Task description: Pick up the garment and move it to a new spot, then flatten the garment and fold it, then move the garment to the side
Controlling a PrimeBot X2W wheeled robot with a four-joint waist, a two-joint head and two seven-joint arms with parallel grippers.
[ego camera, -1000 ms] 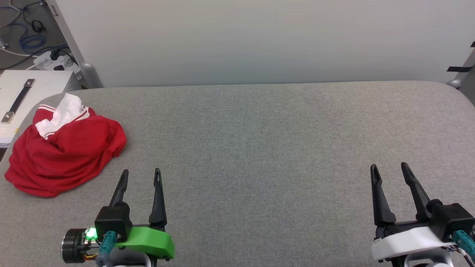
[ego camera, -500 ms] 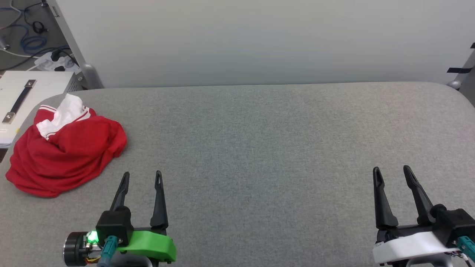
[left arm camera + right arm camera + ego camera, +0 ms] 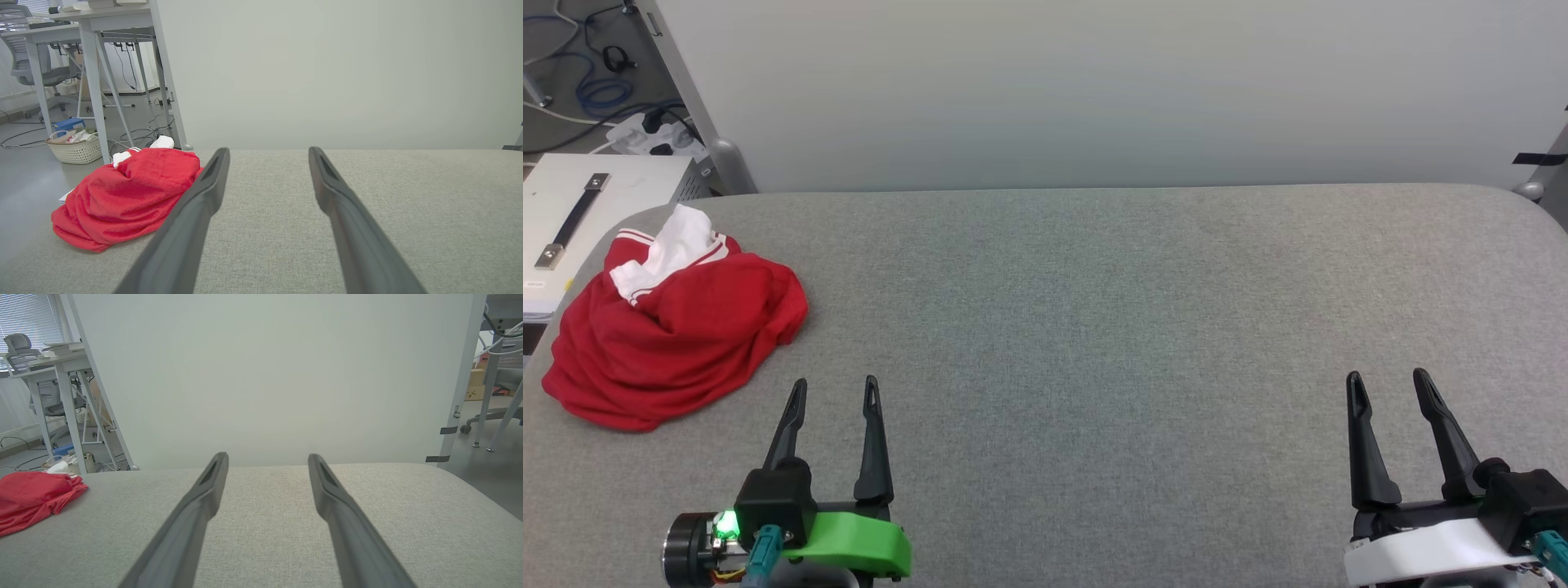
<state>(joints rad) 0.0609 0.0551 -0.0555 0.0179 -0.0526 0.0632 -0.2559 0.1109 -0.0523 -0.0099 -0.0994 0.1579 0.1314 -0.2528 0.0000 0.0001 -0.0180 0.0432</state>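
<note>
The garment [image 3: 678, 335], a bright red T-shirt with a white sleeve and striped trim on top, lies crumpled in a heap at the far left of the grey table [image 3: 1094, 327]. From the left wrist it sits ahead and to the left as the garment [image 3: 126, 196]; the right wrist catches the garment [image 3: 32, 498] at its left edge. My left gripper [image 3: 836, 384] stands open near the front edge, just right of and nearer than the heap, touching nothing. My right gripper [image 3: 1388, 377] is open and empty at the front right, far from the garment.
A white panel [image 3: 1094, 90] stands along the table's far edge. Off the left edge is a white box with a black handle [image 3: 572, 220], with cables and a power strip [image 3: 645, 135] on the floor. Desks and a wicker basket [image 3: 75, 149] stand further left.
The head view has shifted slightly, sliding the scene a little right and down. Both grippers sit a touch lower in the picture. The garment lies as before.
</note>
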